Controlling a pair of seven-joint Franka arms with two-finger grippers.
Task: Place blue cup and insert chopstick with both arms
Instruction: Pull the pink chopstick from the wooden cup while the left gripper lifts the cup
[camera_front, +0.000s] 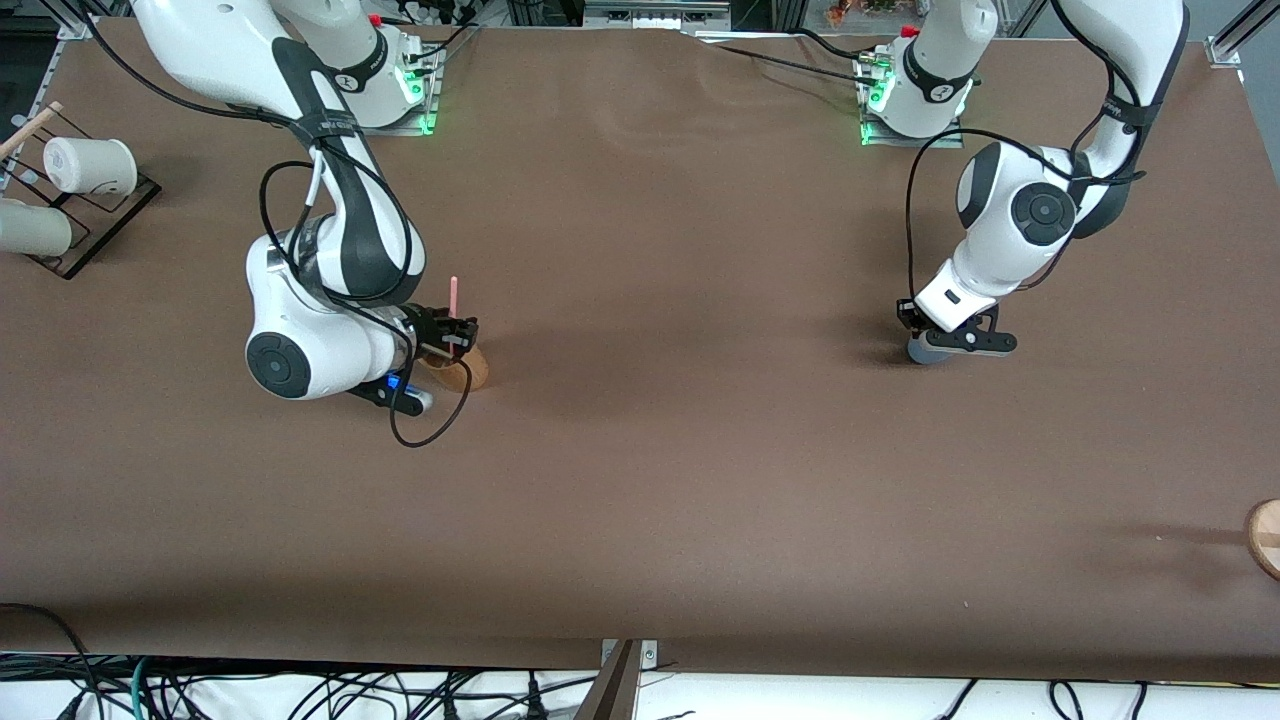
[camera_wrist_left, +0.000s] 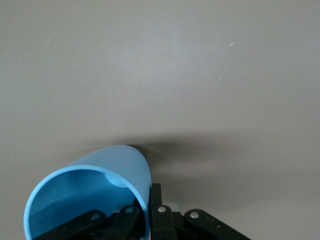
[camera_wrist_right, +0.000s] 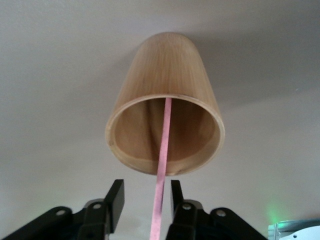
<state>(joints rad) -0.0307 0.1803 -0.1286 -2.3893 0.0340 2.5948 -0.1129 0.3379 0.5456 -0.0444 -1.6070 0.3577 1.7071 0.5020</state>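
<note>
The blue cup (camera_front: 924, 350) is low at the table toward the left arm's end, and my left gripper (camera_front: 950, 340) is shut on it. In the left wrist view one finger (camera_wrist_left: 156, 200) is outside the blue cup's (camera_wrist_left: 90, 190) wall and the other is inside, so my left gripper (camera_wrist_left: 147, 207) pinches the rim. The pale pink chopstick (camera_front: 454, 295) stands in the tan cup (camera_front: 468, 368) toward the right arm's end. My right gripper (camera_front: 455, 335) is open around the stick above that cup. In the right wrist view the chopstick (camera_wrist_right: 164, 150) runs between my right gripper's (camera_wrist_right: 146, 192) spread fingers into the tan cup (camera_wrist_right: 165, 95).
Two white cups (camera_front: 90, 165) lie on a black rack (camera_front: 100, 235) at the right arm's end of the table. A round wooden object (camera_front: 1265, 535) shows at the left arm's end, nearer to the front camera. Brown tabletop (camera_front: 680, 450) lies between the two arms.
</note>
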